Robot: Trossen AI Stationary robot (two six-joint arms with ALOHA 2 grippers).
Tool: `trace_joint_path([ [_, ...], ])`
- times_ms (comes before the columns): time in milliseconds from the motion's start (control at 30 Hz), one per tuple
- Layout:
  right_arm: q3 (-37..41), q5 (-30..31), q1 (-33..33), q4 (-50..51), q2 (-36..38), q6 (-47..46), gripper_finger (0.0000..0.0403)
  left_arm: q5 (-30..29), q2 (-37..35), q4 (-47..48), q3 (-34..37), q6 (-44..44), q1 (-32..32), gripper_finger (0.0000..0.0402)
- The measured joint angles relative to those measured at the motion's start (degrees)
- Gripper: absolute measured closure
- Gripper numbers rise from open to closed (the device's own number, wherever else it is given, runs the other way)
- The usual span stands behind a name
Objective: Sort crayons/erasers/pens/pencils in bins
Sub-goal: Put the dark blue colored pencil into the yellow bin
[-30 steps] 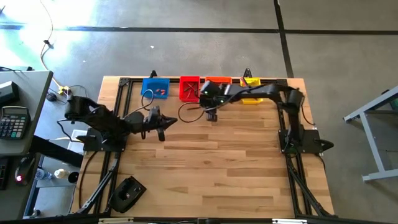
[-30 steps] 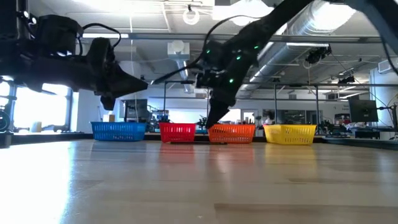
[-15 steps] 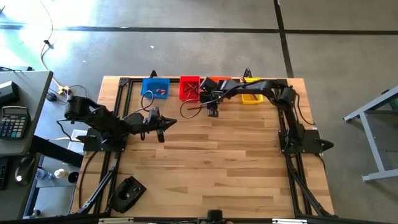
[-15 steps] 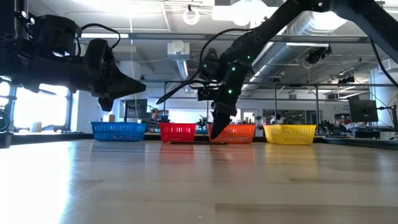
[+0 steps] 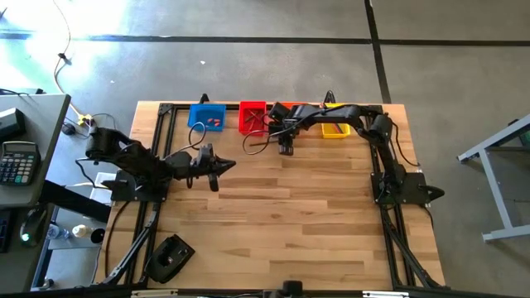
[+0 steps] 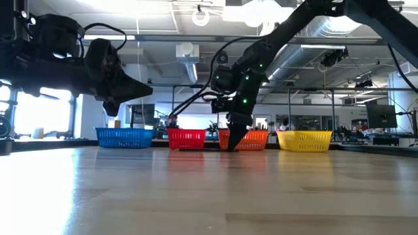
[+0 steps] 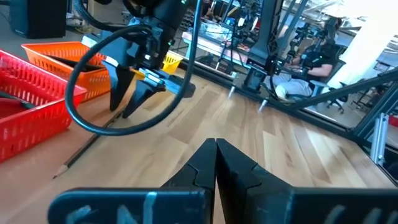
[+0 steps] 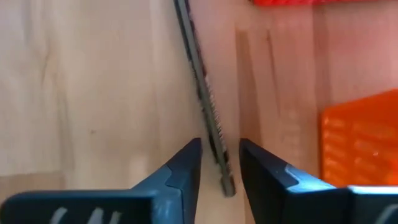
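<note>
A thin pencil [image 8: 205, 93] lies flat on the wood table, in front of the red bin [image 5: 252, 117] and the orange bin [image 5: 291, 108]; it also shows in the left wrist view [image 7: 84, 151]. My right gripper [image 8: 219, 163] is open and points down. Its fingers stand on either side of the pencil's end without touching it. My left gripper [image 7: 216, 155] is shut and empty, above the table's left middle [image 5: 211, 168]. The blue bin [image 5: 207, 116] holds small red erasers [image 5: 214, 122]. The yellow bin [image 5: 335, 128] stands at the far right.
The four bins stand in a row along the table's far edge [image 6: 186, 138]. A black cable loop [image 5: 255, 146] hangs from my right arm beside the red bin. A black object [image 5: 170, 257] lies at the near left corner. A seated person [image 7: 317, 50] shows beyond the table.
My right gripper has gone down to the table in front of the orange bin, shifting slightly toward the table's right edge. My left arm has kept still.
</note>
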State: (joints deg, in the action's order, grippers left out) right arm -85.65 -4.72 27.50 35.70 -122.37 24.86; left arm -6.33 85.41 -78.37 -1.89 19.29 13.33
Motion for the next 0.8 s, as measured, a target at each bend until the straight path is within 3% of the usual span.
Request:
trace_joint_path([
  [367,-0.04,-0.24,-0.74,7.76,0.16,-4.3,0.0384,-0.22,0.0,0.02,0.0,0.02,-0.32,0.0401],
  [567,0.26,-0.21,-2.36,10.8,1.12,-5.35,0.039,-0.25,0.0,0.02,0.0,0.09,-0.32,0.0401],
  [800,0.49,-5.2,-4.1,18.21,5.56,-8.91,0.0391,-0.39,0.0,-0.19,0.0,0.2,-0.32,0.0401],
])
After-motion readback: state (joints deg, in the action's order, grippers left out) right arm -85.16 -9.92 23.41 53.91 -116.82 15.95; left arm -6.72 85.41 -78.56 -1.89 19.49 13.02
